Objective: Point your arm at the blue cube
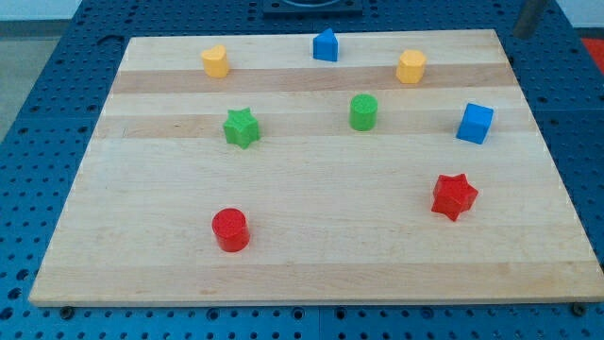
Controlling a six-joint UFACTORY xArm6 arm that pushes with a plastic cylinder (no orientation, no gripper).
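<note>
Red cylinder (230, 229) nearest camera. Blue cube (475, 123) at board's right edge, below dark rod (528, 17) at top right. Tip unseen; state indeterminable.

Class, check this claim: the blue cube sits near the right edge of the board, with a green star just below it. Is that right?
Not quite. The block below the blue cube is a red star, not a green one. The green star lies far off towards the view's left. The camera view shows this; the cube is indeed near the board's right edge.
</note>
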